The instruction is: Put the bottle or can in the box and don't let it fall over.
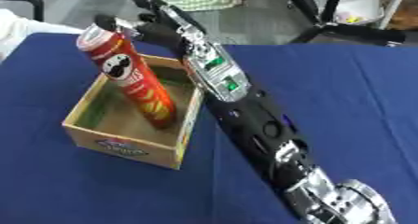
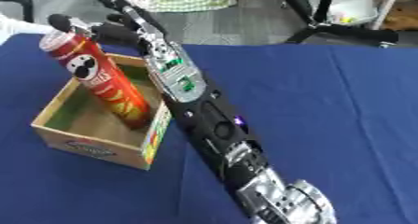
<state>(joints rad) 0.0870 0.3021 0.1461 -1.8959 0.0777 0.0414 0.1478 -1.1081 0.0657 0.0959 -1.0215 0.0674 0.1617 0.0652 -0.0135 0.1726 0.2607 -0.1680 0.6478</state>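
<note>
At the left of the blue surface (image 1: pixel 343 101) sits an open cardboard box (image 1: pixel 122 143) with a printed label on its near wall. Inside it stands a red can (image 1: pixel 135 80), a tall crisp tube with a face logo; its base rests on the box floor near the right wall, and it leans with its top tipped toward the far left, well above the rim. Just right of the can's top is the right hand (image 1: pixel 151 24), black, at the far edge of the box. Its fingers are spread and fairly straight, the thumb reaching toward the can's lid; whether any of them touch the can I cannot tell. The right arm (image 1: pixel 261 125) runs from the hand diagonally to the near right corner, passing along the box's right wall.
</note>
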